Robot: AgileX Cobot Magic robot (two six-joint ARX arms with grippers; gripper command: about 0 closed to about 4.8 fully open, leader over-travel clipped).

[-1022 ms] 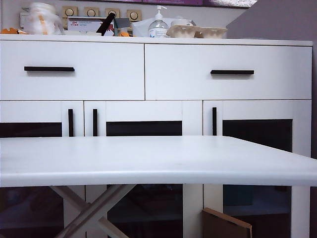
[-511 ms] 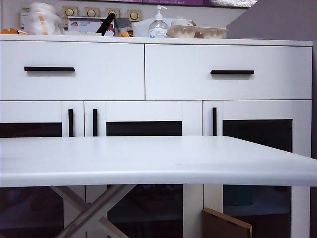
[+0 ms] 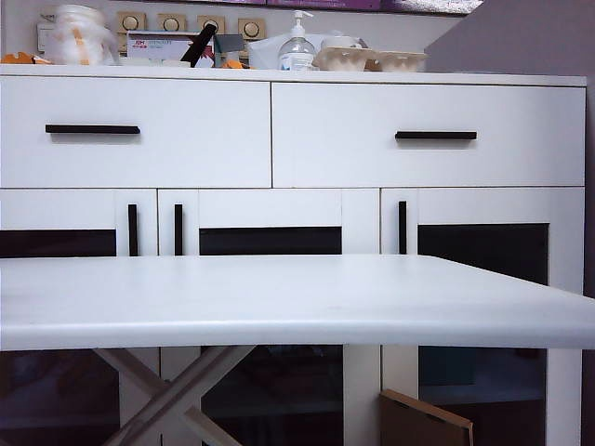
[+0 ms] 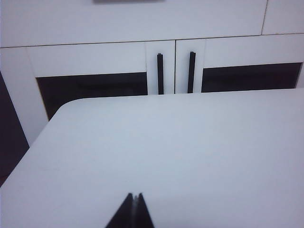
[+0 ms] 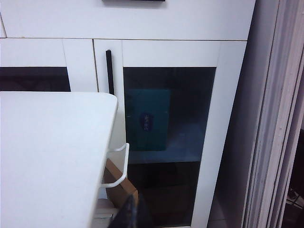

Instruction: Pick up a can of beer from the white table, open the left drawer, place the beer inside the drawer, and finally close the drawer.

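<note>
The can of beer is in none of the views. The white table (image 3: 279,297) fills the foreground with a bare top. Behind it, the left drawer (image 3: 186,139) is pushed flush with the cabinet front, and its black bar handle (image 3: 92,129) is free. My left gripper (image 4: 135,195) is shut and empty, with its dark tips well above the white table (image 4: 190,142). My right gripper (image 5: 135,200) is also shut and empty, off the table's right corner (image 5: 102,102) and above the floor. Neither gripper shows in the exterior view.
The wider right drawer (image 3: 428,163) is closed too. Below the drawers are glass doors with vertical handles (image 3: 403,227). A pump bottle (image 3: 297,46) and egg cartons (image 3: 367,59) stand on the cabinet. Cardboard (image 3: 423,423) leans under the table. A door frame (image 5: 280,118) stands close on the right.
</note>
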